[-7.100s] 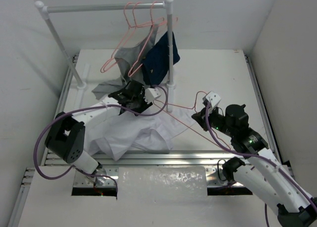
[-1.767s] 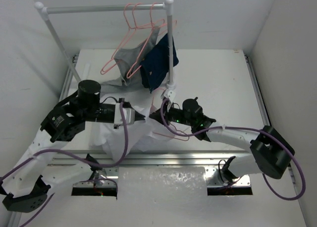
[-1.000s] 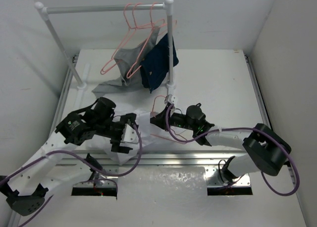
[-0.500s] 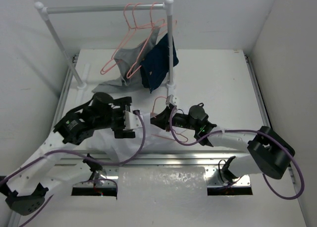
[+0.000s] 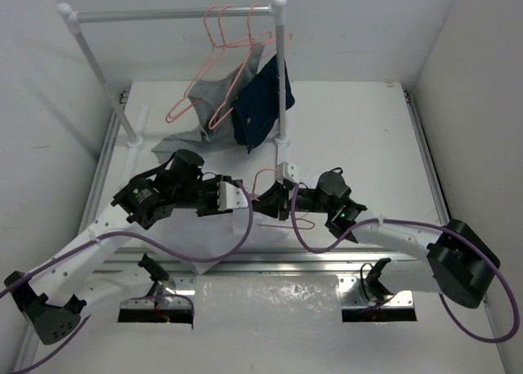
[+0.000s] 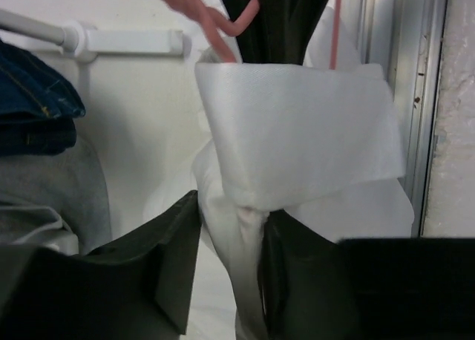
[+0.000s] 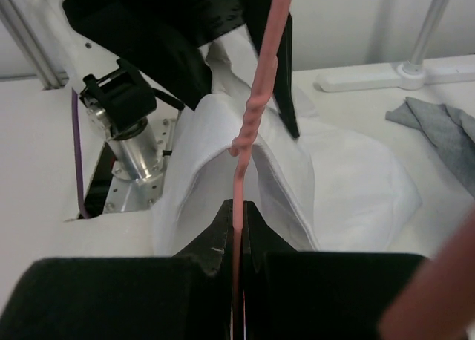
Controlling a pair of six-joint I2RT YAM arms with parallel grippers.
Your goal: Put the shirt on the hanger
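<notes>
shirt [image 6: 297, 132] lies bunched at the table's [image 5: 359, 129] near edge, much of it hidden from above by the left arm [image 5: 90, 239]. left gripper [image 6: 231, 232] is closing on a fold of it. right gripper [image 7: 236, 215] is clamped on the hanger [image 7: 263, 58] wire, whose triangle can be partly made out.

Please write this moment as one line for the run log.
left tool: closing on wrinkled white thin-fabric shirt | right tool: shut on salmon-pink wire hanger | tools facing each other, close
</notes>
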